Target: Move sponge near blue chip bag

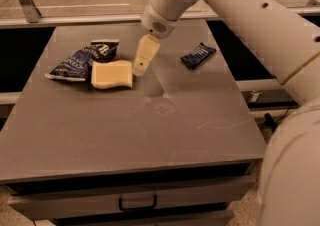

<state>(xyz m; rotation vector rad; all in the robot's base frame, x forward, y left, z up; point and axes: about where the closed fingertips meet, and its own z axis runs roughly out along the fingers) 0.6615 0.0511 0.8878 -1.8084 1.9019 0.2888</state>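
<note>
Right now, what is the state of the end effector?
End effector: open or closed cannot be told; it hangs beside the sponge, above the table.

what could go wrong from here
1. The hand hangs close beside the right edge of the sponge; a sideways or downward move might knock it away.
2. The sponge lies against the blue chip bag, so a leftward nudge could shove the bag toward the edge of the table.

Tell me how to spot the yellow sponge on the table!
On the grey table, far left, lies a wrinkled blue-and-white foil chip bag. The pale yellow foam sponge lies beside it, left of the cream gripper. Unlike the bag and the dark navy packet, it is plain and unprinted.
</note>
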